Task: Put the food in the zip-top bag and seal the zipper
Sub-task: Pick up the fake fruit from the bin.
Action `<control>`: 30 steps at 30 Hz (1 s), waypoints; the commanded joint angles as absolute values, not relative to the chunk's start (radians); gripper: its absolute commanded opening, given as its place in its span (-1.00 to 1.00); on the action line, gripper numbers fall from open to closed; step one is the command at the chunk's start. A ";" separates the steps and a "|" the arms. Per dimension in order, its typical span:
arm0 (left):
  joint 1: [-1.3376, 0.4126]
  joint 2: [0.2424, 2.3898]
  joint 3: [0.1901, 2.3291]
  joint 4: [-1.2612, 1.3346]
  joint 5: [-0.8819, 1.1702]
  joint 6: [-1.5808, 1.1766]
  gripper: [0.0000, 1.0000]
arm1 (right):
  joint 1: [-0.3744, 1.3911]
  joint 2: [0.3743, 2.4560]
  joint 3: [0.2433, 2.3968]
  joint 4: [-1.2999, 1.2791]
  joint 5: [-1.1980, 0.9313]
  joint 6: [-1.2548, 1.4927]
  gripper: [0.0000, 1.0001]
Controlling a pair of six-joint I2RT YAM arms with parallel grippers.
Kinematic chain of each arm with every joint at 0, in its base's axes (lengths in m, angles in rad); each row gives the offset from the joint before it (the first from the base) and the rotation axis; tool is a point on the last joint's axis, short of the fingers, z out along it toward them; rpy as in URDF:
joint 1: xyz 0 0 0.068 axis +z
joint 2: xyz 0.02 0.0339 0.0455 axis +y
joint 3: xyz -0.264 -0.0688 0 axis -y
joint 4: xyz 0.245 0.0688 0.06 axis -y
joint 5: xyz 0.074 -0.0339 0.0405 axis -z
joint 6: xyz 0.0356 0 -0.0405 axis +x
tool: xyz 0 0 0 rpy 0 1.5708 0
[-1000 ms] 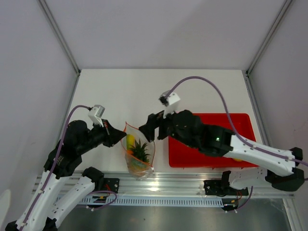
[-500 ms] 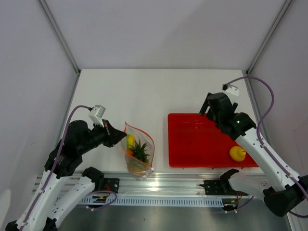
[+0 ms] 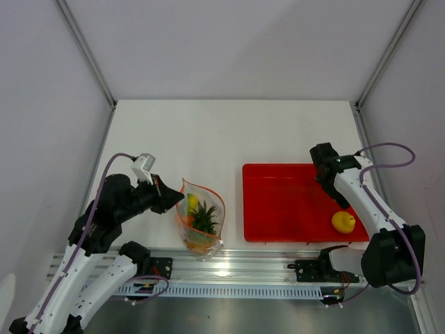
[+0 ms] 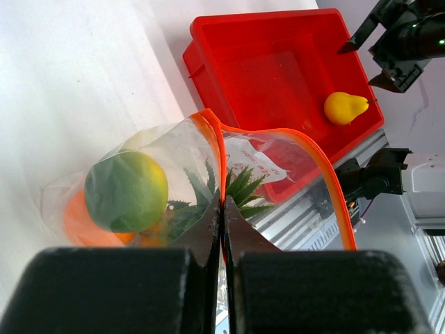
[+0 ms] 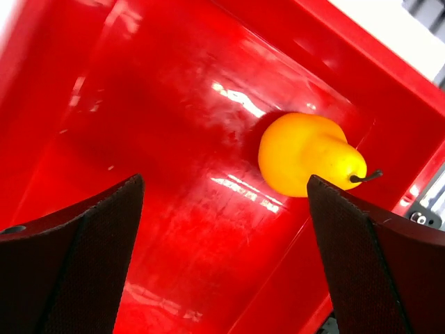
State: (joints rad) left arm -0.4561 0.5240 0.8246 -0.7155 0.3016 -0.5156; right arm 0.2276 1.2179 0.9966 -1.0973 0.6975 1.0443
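Note:
The clear zip-top bag [image 3: 201, 221] stands near the table's front edge, its mouth open. My left gripper [image 4: 222, 209] is shut on the orange-red zipper [image 4: 327, 174] at the bag's left rim; from above it [image 3: 169, 198] is at the bag's left side. Inside the bag are a pineapple [image 3: 203, 217] with green leaves, a green round fruit [image 4: 126, 191], an orange ball [image 4: 80, 221] and a yellow piece [image 3: 189, 202]. A yellow pear-shaped fruit [image 5: 309, 156] lies in the tray's near right corner [image 3: 343, 221]. My right gripper [image 5: 222, 184] hangs open and empty over the tray [image 3: 325, 167], short of that fruit.
The red rectangular tray [image 3: 285, 202] sits right of the bag, its red floor [image 5: 174, 139] filling the right wrist view. An aluminium rail [image 3: 236, 268] runs along the near edge. White walls with metal frame posts [image 3: 87, 52] enclose the table.
My right arm has swung away from the bag to the right, over the far right of the tray, and its jaws have spread wider. The left gripper kept its hold on the bag.

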 commanded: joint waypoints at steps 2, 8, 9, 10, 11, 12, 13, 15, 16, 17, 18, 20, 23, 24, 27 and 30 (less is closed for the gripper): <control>-0.451 0.531 0.816 -0.690 0.330 -0.506 -0.99 | 0.203 1.244 0.947 -1.122 0.720 1.169 0.99; -0.451 0.534 0.833 -0.710 0.318 -0.494 -0.99 | 0.158 1.151 0.870 -1.054 0.753 1.170 0.99; -0.451 0.537 0.836 -0.712 0.318 -0.494 -0.99 | 0.131 1.132 0.864 -1.051 0.758 1.154 0.99; -0.451 0.538 0.835 -0.712 0.318 -0.494 -0.99 | 0.115 1.124 0.861 -1.043 0.759 1.143 0.99; -0.451 0.541 0.834 -0.712 0.321 -0.495 -0.99 | 0.097 1.111 0.856 -1.036 0.756 1.126 0.99; -0.451 0.543 0.834 -0.710 0.327 -0.499 -0.99 | 0.078 1.106 0.848 -1.032 0.753 1.117 0.99; -0.451 0.545 0.834 -0.709 0.328 -0.500 -0.99 | 0.045 1.101 0.841 -1.025 0.750 1.102 0.99; -0.451 0.545 0.830 -0.700 0.331 -0.505 -0.99 | 0.012 1.091 0.824 -0.988 0.732 1.062 0.99; -0.451 0.545 0.825 -0.699 0.331 -0.505 -0.99 | -0.035 1.086 0.807 -0.971 0.726 1.051 0.99; -0.451 0.545 0.825 -0.698 0.330 -0.506 -0.99 | -0.050 1.085 0.796 -0.954 0.715 1.034 0.98; -0.451 0.545 0.822 -0.695 0.333 -0.506 -0.99 | -0.066 1.081 0.786 -0.937 0.684 1.019 0.96; -0.451 0.545 0.819 -0.698 0.333 -0.508 -0.99 | -0.094 1.077 0.761 -0.910 0.661 1.002 0.94; -0.451 0.546 0.821 -0.699 0.334 -0.505 -0.99 | -0.107 1.078 0.741 -0.887 0.646 0.994 0.91; -0.451 0.546 0.822 -0.703 0.336 -0.505 -0.99 | -0.109 1.081 0.738 -0.884 0.638 0.996 0.90; -0.451 0.546 0.828 -0.704 0.333 -0.502 -0.99 | -0.113 1.088 0.729 -0.874 0.617 0.997 0.89; -0.451 0.546 0.824 -0.706 0.333 -0.503 -0.99 | -0.121 1.089 0.716 -0.858 0.563 0.992 0.87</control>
State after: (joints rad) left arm -0.4561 0.5411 0.8192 -0.7162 0.3183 -0.5148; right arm -0.1097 1.0973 0.7288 -0.8925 0.6014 0.9966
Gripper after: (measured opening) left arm 0.005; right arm 0.943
